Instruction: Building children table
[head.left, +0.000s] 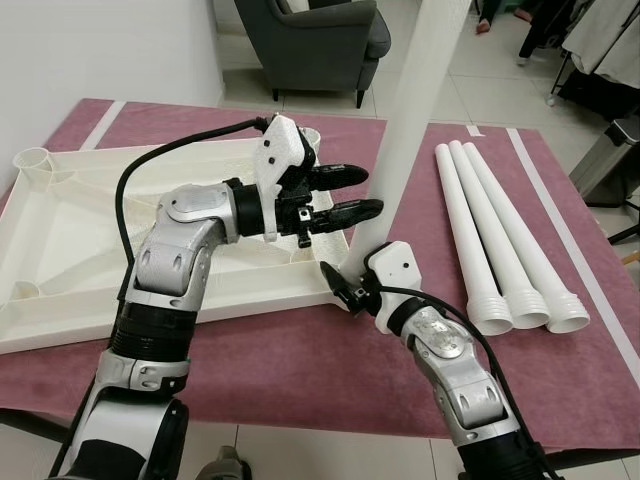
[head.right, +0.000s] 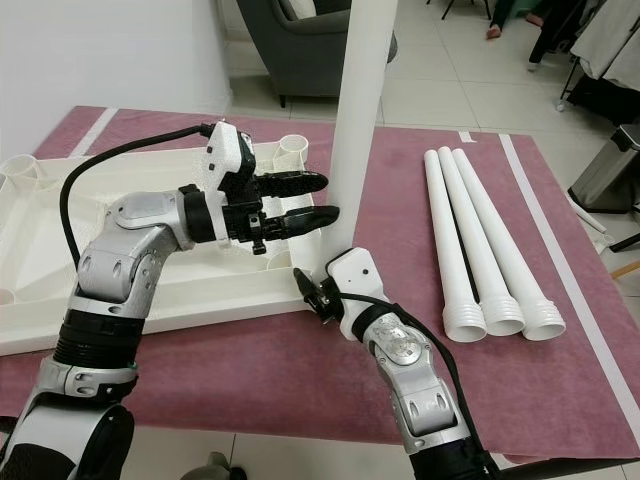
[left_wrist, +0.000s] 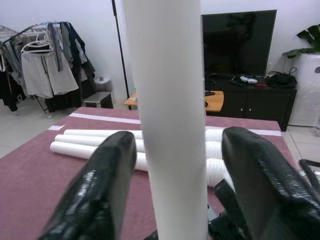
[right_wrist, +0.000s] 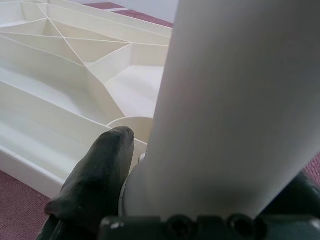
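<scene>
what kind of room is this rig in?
Likely a home living room. There's a grey armchair on the tiled floor, a TV on a dark cabinet, and a clothes rack by the wall. The work goes on over a maroon rug.

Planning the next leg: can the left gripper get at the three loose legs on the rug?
Probably not directly: the left gripper sits open just short of the upright leg, which stands between it and the three loose legs.

Home living room: armchair (head.left: 315, 45), television (left_wrist: 238, 42), clothes rack (left_wrist: 42, 65).
</scene>
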